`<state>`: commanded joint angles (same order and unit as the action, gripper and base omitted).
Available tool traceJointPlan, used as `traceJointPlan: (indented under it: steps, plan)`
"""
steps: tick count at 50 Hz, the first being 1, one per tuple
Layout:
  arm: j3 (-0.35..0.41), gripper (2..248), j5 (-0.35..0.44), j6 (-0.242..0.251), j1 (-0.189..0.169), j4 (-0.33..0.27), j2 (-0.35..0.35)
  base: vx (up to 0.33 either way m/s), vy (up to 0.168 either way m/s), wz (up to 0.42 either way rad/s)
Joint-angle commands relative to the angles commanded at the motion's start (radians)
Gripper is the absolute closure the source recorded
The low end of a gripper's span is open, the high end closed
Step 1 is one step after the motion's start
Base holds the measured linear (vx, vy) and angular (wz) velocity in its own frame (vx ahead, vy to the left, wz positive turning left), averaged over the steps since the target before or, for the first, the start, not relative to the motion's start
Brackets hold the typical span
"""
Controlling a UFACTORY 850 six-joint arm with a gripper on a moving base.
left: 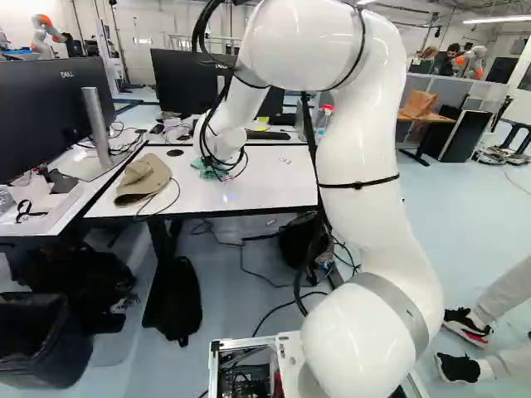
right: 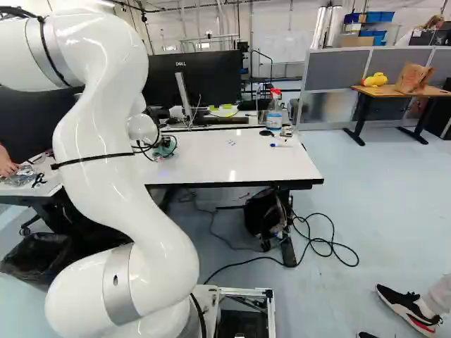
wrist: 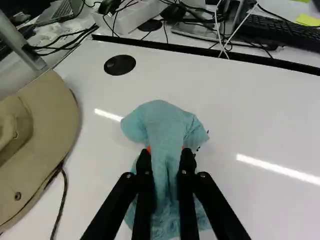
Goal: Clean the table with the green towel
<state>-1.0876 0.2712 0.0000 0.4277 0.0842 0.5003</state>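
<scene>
Spanning the middle of both base views, the smooth white counter (right: 268, 165) has a dark edge. The glossy white arm (left: 357, 141) rises from its joint, bends high up, then slopes forward and down towards the counter. Of two black monitors, one (left: 37, 116) at the left of the left base view and one (right: 208, 84) behind the counter, each bears pale lettering on its back. A tan fabric hat (wrist: 50, 135), its brim curved and fitted with a metal eyelet, lies on the counter near the green towel. The green towel (wrist: 162, 117), soft and bunched into a raised fold, touches the counter beneath the tool (left: 220, 164). In the wrist view, the tool (wrist: 165, 155) is clamped on that fold, a finger on either side. A clear spray bottle (right: 274, 113) with a red-and-white head and a label stands near the counter's far edge. A flat, round black disc (wrist: 120, 65) sits beyond the towel. The blue-capped marker (right: 280, 146) lies near the bottle. Small blue marks (right: 231, 142) dot the counter's surface.
</scene>
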Motion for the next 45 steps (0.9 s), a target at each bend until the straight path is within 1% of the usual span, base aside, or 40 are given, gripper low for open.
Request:
traceJointPlan:
  steps: [8, 20, 36, 45]
  plan:
    - [0.037, 197, 0.000, 0.000, 0.004, 0.000, -0.028, 0.000, 0.000, 0.000]
    - [0.045, 197, 0.000, 0.000, -0.025, 0.000, -0.034, 0.000, 0.000, 0.000]
    - [0.000, 197, 0.000, 0.000, -0.066, 0.000, 0.000, 0.000, 0.000, 0.000]
    - [-0.043, 197, 0.000, 0.000, -0.078, 0.000, 0.032, 0.000, 0.000, 0.000]
